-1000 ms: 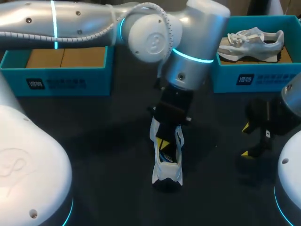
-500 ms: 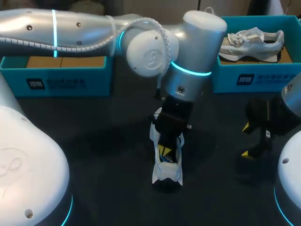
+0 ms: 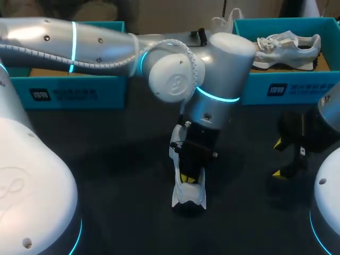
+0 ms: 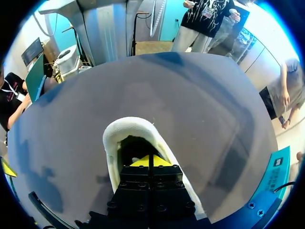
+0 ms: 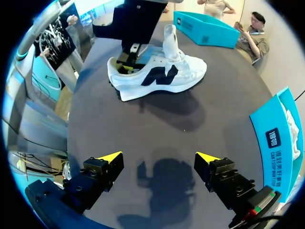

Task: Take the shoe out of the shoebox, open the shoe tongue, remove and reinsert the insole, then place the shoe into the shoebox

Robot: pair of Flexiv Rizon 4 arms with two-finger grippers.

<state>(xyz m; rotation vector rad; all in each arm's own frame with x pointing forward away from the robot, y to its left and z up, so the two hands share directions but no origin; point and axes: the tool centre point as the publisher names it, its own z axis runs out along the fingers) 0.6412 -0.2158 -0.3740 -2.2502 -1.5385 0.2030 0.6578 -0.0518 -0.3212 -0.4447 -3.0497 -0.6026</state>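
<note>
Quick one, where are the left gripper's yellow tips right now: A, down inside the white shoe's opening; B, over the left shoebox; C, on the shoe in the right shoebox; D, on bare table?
A: in its own wrist view the left gripper sits inside the collar of the white shoe.

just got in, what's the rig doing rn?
The left gripper is down inside the heel opening of the white sneaker on the dark table, yellow tips closed together; whether they hold anything is hidden. The right gripper hangs open above the table, holding nothing. A grey sneaker sits in the teal shoebox.
</note>
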